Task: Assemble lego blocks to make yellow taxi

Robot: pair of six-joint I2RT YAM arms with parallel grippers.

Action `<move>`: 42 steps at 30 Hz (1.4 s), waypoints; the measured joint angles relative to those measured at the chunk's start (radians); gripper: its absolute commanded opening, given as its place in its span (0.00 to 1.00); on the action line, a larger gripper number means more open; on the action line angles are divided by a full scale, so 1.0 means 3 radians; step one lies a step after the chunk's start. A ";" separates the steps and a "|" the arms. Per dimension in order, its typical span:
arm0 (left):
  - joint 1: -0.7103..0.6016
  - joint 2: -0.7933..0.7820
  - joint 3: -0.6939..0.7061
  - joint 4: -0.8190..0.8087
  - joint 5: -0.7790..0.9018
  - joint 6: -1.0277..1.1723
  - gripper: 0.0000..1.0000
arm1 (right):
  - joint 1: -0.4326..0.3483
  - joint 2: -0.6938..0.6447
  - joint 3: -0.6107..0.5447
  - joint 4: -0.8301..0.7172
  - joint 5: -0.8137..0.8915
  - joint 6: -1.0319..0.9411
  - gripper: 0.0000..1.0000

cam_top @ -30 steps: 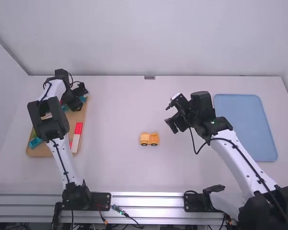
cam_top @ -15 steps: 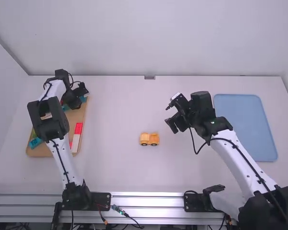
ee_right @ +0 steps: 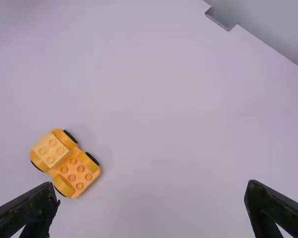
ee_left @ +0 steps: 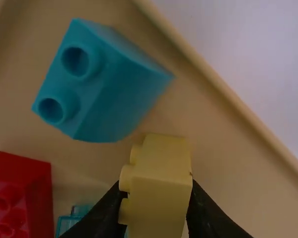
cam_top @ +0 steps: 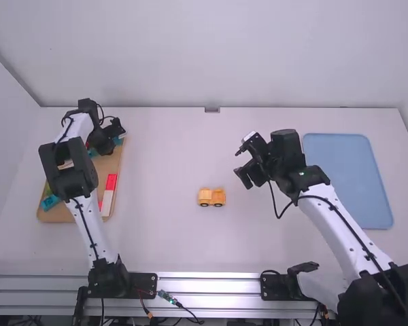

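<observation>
Over the wooden tray, my left gripper is at the tray's far end. In the left wrist view the left gripper is shut on a yellow block, whose studs face sideways, close to a teal sloped block. The orange-yellow car stands on the table between the arms, with wheels and a raised studded part at one end; the car is also in the right wrist view. My right gripper hangs to the car's right and farther back; the right gripper is open and holds nothing.
The tray also carries a red block, a red-and-white piece and a teal block near its closer end. A blue flat board lies at the right, beside the right arm. A wall bounds the table's far edge.
</observation>
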 measured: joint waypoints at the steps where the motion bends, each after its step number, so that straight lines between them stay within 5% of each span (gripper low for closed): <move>1: 0.0000 0.0000 0.0000 0.0000 -0.0001 0.0000 0.24 | -0.0009 0.0000 0.0000 0.0000 0.0001 0.0001 0.99; 16: 0.0001 0.0000 0.0046 -0.0121 -0.0076 -0.0183 0.02 | -0.0015 0.0000 0.0000 0.0003 0.0003 -0.0004 0.99; 30: -0.0018 -0.0369 0.0590 -0.0632 0.0286 -0.0895 0.02 | -0.0014 0.0003 0.0000 0.0324 -0.0062 0.0393 0.99; 34: -0.0064 -0.0765 0.0351 -0.0324 0.0370 -0.1011 0.02 | -0.0079 0.0053 0.0000 0.0500 -0.0258 0.0558 0.99; 42: -0.0450 -0.2056 -0.1199 0.0862 0.0645 -0.1082 0.02 | -0.0395 0.0520 -0.0001 0.0926 -0.1057 0.0724 0.99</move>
